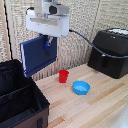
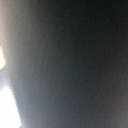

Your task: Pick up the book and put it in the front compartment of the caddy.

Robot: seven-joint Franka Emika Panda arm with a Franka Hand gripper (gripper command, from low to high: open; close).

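Pincer (image 1: 48, 44) grips the book (image 1: 37, 54) up high | fingers mostly hidden; wrist view just dark blur | caddy (image 1: 20, 100) cut off at edge

readable text: none that I can make out anywhere
book (image 1: 37, 55) cover: plain dark blue, no title showing
black machine (image 1: 111, 51): a pale patch on top, way too blurry to read
wrist view: just a dark blur, nothing legible
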